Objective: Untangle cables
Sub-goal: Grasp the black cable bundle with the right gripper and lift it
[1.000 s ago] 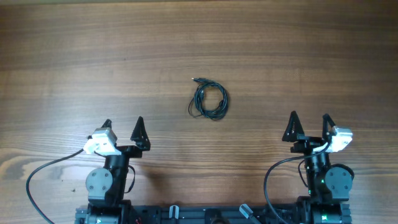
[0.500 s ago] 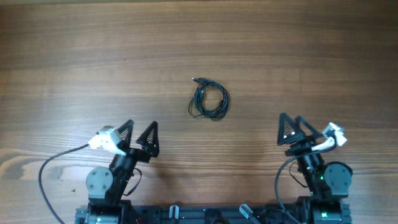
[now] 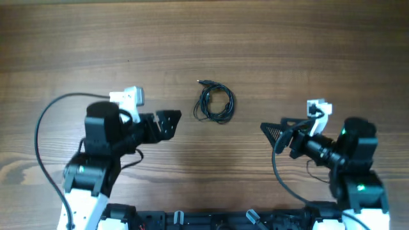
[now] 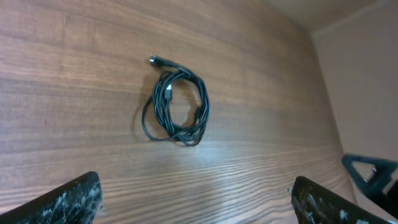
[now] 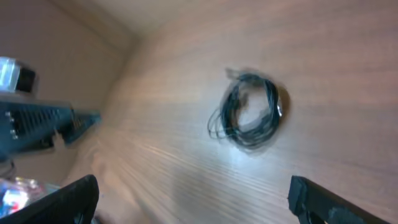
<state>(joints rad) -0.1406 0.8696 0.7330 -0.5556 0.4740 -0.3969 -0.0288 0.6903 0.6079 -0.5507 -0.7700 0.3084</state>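
– Cables (image 3: 215,103) lie in one small curled bunch on the bench (image 3: 319,38), between both claws. Why there?
– So each can reach. Left claw (image 3: 167,121) and right claw (image 3: 275,131) point at it, wide open, holding nothing, touching nothing.

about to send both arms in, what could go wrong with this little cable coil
The cables lie flat and thin on the table, so the open left gripper or right gripper might close on wood and miss. The loops overlap tightly; grabbing several strands at once could pull the tangle tighter.
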